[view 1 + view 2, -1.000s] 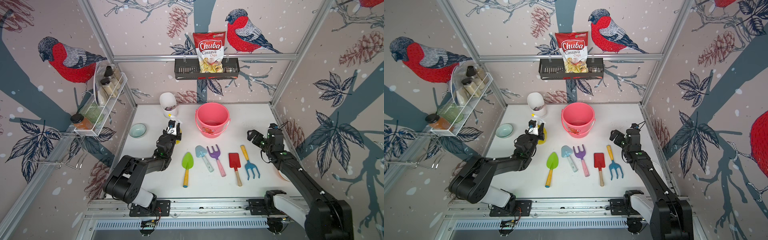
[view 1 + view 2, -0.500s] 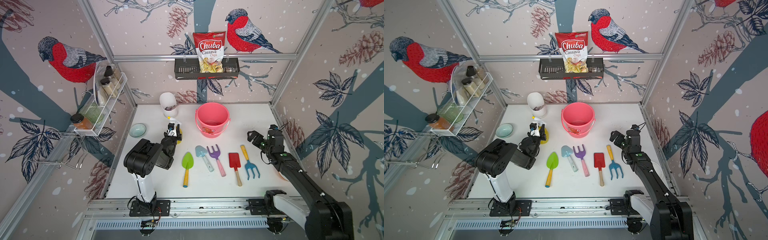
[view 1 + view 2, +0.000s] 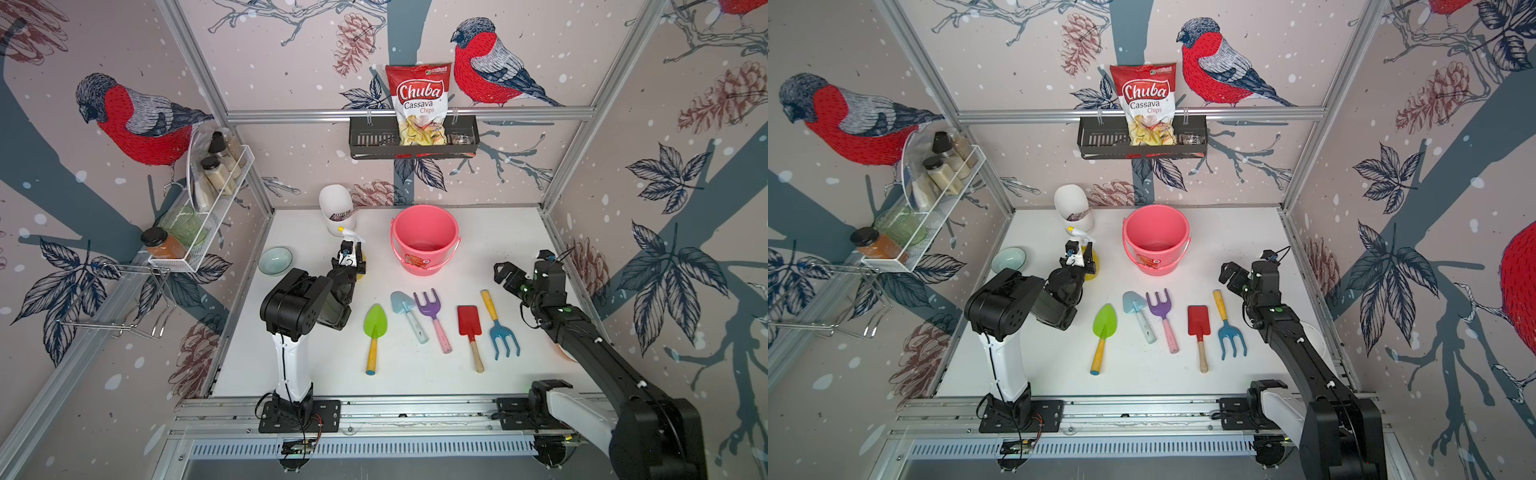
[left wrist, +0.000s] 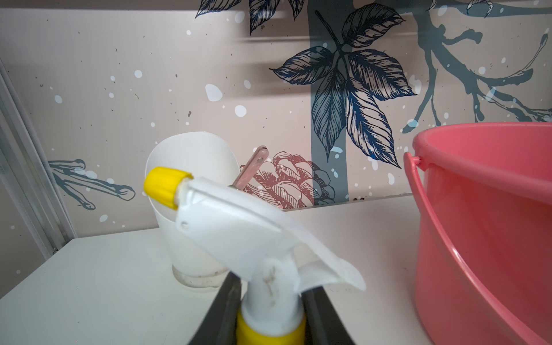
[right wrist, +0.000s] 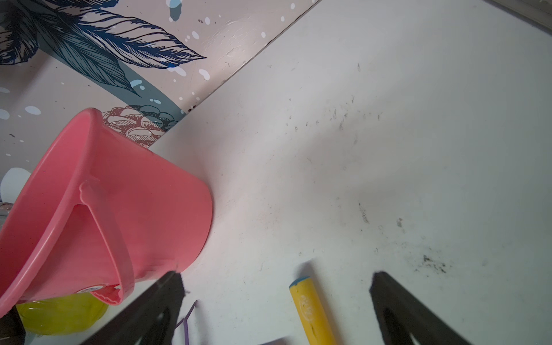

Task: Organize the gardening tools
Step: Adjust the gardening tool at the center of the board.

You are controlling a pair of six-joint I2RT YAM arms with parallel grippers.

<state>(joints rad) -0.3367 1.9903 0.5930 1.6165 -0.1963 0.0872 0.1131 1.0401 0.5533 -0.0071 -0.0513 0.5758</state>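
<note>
Your spray bottle point(image 3: 352, 249) stands upright left of centre in both top views, yellow body low and white trigger head on top, with the yellow nozzle aimed toward the upper left. The left jaws are clamped on its neck. In the left wrist view two dark fingers point(image 4: 228, 310) press either side of the white collar, just under the trigger. You cannot tell whether the bottle's base touches the counter point(image 3: 498, 232).

Just right of the bottle stands the pink bucket point(image 3: 424, 257), upright, with its handle folded down at the front. Behind the bottle, toward the upper left, is a white cup point(image 3: 334, 203). A pale bowl point(image 3: 275, 260) lies further left.

Below the bucket the five hand tools lie flat in a row across the lower centre. From the left you have the green shovel point(image 3: 375, 326), then the light-blue shovel point(image 3: 402, 302) and the purple fork point(image 3: 428, 303) close together, and then the red shovel point(image 3: 469, 321). All four lie with their handles toward the bottom. The blue fork point(image 3: 503, 336) lies reversed, tines down-frame and yellow handle up-frame.

The right jaws stand wide apart and grip nothing. They are at the right of the frame, near that yellow handle's end. In the right wrist view the handle end shows between the two black fingers point(image 5: 167, 301).
</note>
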